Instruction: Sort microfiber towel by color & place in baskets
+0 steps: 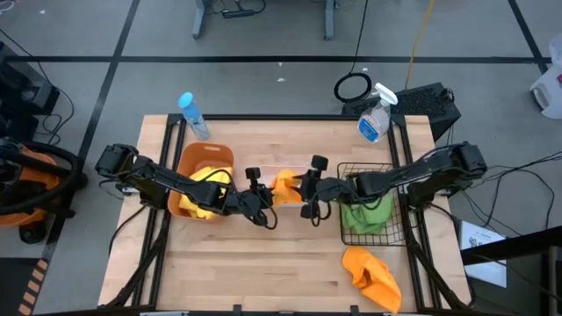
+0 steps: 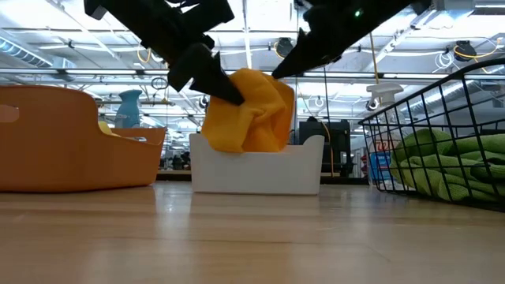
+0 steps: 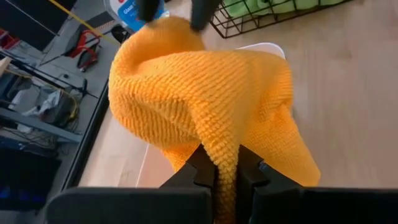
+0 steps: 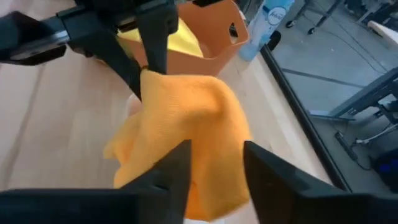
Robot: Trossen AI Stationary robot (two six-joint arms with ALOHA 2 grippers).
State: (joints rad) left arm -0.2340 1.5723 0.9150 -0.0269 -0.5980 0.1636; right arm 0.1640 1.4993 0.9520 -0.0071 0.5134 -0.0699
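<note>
An orange towel (image 2: 248, 110) stands bunched in the white tub (image 2: 256, 170), with its lower part inside. My left gripper (image 2: 225, 91) is shut on its left side. My right gripper (image 4: 214, 162) is open and comes from the table's right; its fingers stand on either side of the towel's top. A second orange towel (image 1: 373, 274) lies on the table near the front right. Yellow towels (image 1: 209, 189) lie in the orange-brown tub (image 1: 189, 167). A green towel (image 1: 369, 215) lies in the black wire basket (image 1: 386, 171). My left gripper pinches a raised fold of the orange towel (image 3: 225, 163) between its two fingers; the fold is more than one layer. The fingers slant down from the table's left. The towel bulges above the fold, and its lower part rests in the white tub. My right gripper straddles the towel's top (image 3: 174, 28); whether its fingers touch it, I cannot tell.
A clear spray bottle (image 1: 376, 116) stands at the far right of the table and a blue-capped bottle (image 1: 193, 114) at the far left. The three containers stand in a row across the table's middle. Bare wood lies along the near edge.
</note>
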